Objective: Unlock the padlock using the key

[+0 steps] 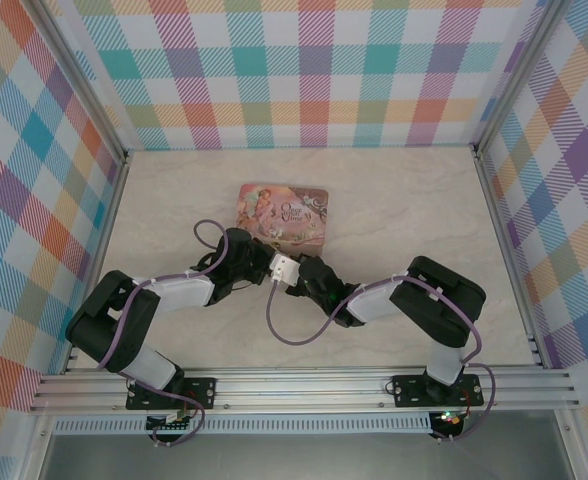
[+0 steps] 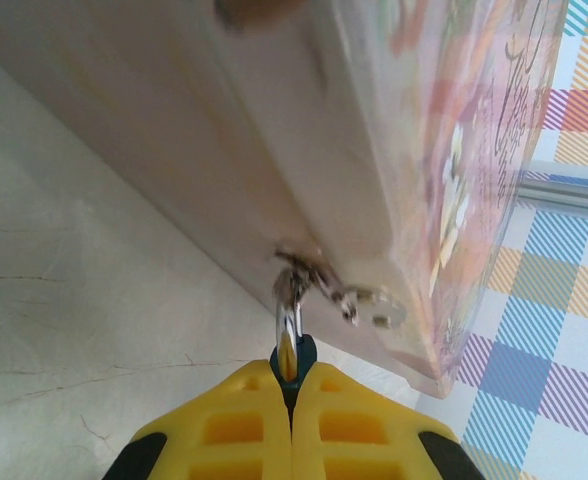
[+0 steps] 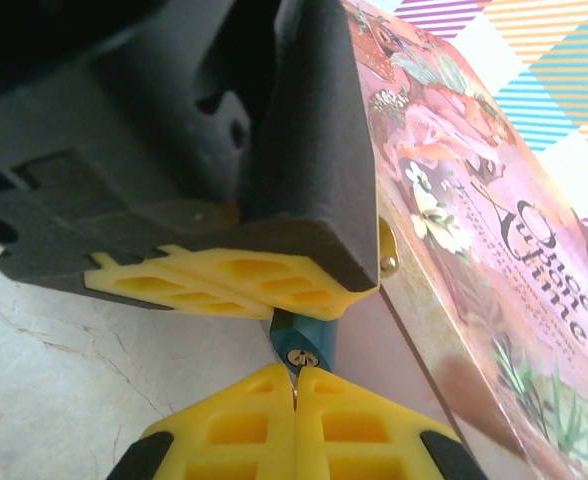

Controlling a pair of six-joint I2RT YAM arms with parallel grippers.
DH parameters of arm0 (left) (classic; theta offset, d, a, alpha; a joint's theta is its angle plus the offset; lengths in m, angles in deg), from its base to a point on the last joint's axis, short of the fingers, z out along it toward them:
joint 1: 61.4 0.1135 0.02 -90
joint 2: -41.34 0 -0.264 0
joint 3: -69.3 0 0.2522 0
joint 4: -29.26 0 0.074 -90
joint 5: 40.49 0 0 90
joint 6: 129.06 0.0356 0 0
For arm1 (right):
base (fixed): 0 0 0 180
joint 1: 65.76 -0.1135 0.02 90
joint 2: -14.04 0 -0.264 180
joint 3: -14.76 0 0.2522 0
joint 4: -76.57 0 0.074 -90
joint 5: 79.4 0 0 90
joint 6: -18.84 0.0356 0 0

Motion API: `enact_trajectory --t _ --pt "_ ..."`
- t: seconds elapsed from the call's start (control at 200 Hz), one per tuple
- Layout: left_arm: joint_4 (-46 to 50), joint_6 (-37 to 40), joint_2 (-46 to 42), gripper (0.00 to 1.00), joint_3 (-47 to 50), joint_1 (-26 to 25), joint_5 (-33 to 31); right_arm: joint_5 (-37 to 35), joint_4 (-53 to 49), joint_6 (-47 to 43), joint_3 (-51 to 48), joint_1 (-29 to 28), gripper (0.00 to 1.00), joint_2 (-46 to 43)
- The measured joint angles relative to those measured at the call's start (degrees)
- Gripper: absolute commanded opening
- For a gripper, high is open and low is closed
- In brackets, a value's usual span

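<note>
Teal padlock (image 3: 294, 332) sits clamped in the left hand (image 2: 294, 385), its thin silver shackle (image 2: 288, 305) running straight ahead of those fingertips into the hasp of the pink tin (image 3: 454, 230). The right hand (image 3: 295, 392) is nearer the keyhole, fingers pressed together, and the lock's round silver end is directly in front, right up against the tips. Whether the key is pinched between them cannot be told. A twist looks next.
</note>
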Motion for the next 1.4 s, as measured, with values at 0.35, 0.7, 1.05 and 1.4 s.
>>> enact_trajectory --t 0.35,0.7,1.05,1.4 --pt "0.0 0.0 0.0 0.0 0.0 0.0 0.1 0.7 -1.3 12.5 0.1 0.1 0.0 -0.5" --pt "2.5 2.6 -3.1 0.39 -0.6 -0.2 1.1 1.1 -3.4 16.5 0.1 1.2 0.0 -0.5" --pt "15.2 8.3 -11.1 0.58 -2.3 0.3 -1.0 2.3 -3.3 20.1 -0.1 1.7 0.0 -0.6" --pt "28.9 18.3 -17.6 0.82 -8.0 11.4 -0.8 3.8 -3.3 24.9 -0.4 2.2 0.0 -0.6"
